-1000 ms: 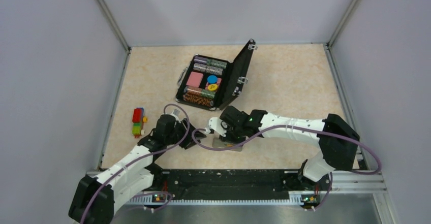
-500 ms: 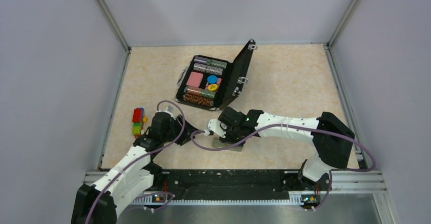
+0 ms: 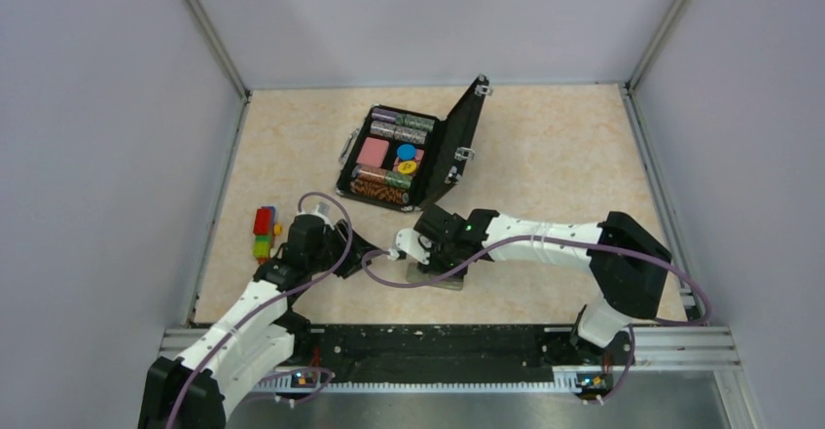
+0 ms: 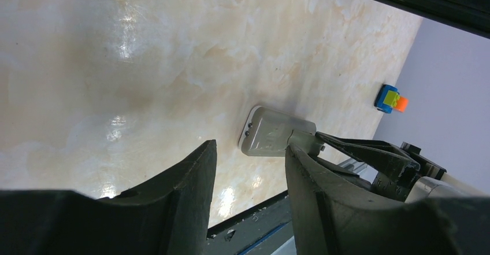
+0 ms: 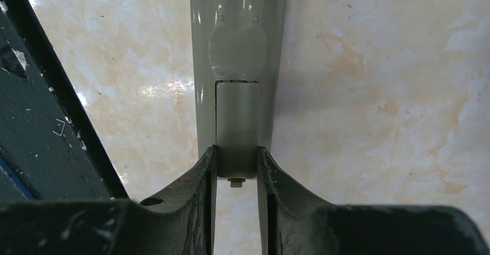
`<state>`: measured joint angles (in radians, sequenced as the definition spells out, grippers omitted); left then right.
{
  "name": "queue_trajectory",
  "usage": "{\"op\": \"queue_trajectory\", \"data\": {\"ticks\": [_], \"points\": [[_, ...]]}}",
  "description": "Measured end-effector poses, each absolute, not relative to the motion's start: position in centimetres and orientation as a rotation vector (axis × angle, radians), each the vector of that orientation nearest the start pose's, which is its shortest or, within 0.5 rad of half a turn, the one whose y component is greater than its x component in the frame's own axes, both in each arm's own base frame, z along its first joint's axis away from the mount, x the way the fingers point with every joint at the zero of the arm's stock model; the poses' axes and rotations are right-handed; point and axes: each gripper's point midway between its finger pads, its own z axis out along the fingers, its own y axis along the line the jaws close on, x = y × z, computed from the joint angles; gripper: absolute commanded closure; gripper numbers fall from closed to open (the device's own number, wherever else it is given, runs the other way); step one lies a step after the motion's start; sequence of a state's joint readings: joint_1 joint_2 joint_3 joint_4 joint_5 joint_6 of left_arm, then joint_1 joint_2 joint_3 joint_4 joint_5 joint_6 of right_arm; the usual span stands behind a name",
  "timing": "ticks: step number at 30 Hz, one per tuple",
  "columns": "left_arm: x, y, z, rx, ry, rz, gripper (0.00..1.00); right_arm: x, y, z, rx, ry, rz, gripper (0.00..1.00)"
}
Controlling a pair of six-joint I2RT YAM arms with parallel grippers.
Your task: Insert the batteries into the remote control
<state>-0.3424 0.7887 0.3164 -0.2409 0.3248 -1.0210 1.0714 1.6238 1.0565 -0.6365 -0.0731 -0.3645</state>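
The remote control (image 5: 238, 52) lies grey back up on the beige table, and shows in the top view (image 3: 440, 279) and the left wrist view (image 4: 271, 138). My right gripper (image 5: 236, 149) is shut on the narrow battery cover (image 5: 236, 128) at the remote's near end, whose small tab pokes out between the fingers. In the top view the right gripper (image 3: 432, 264) sits right over the remote. My left gripper (image 4: 249, 146) is open and holds nothing; it hovers just left of the remote (image 3: 375, 252). The batteries are out of view.
An open black hinged case (image 3: 455, 147) with chip rolls stands behind the grippers. A multicoloured block toy (image 3: 264, 232) lies at the left, and another shows in the left wrist view (image 4: 390, 99). The black base rail (image 3: 428, 341) runs along the near edge.
Both wrists have shifted a little to the left. The right gripper keeps its hold at the remote's end, and the left gripper's jaws stay apart.
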Motion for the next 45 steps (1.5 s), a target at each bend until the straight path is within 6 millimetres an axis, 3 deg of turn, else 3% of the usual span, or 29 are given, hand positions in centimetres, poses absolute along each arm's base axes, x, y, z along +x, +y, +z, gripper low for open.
{"op": "queue_trajectory", "data": {"ticks": [19, 28, 34, 37, 41, 43, 45], "points": [[19.2, -16.6, 7.8, -0.635, 2.399, -1.047, 0.48, 15.7, 28.6, 3.8, -1.858, 2.179, 0.255, 0.75], [19.3, -16.6, 8.1, -0.629, 2.386, -1.053, 0.48, 16.3, 28.3, 3.9, -1.829, 2.190, 0.202, 0.45], [19.2, -16.6, 8.0, -0.627, 2.389, -1.049, 0.47, 16.4, 28.4, 4.2, -1.809, 2.191, 0.201, 0.40], [19.1, -16.5, 7.9, -0.623, 2.395, -1.043, 0.47, 16.4, 28.7, 5.3, -1.766, 2.185, 0.236, 0.46], [18.9, -16.4, 7.7, -0.615, 2.406, -1.033, 0.47, 16.6, 29.2, 7.5, -1.633, 2.206, 0.326, 0.76], [18.8, -16.4, 7.6, -0.613, 2.411, -1.030, 0.47, 17.0, 29.3, 8.3, -1.546, 2.234, 0.355, 0.87], [18.7, -16.3, 7.7, -0.613, 2.412, -1.029, 0.47, 17.3, 29.5, 8.6, -1.457, 2.270, 0.377, 0.91]]}}
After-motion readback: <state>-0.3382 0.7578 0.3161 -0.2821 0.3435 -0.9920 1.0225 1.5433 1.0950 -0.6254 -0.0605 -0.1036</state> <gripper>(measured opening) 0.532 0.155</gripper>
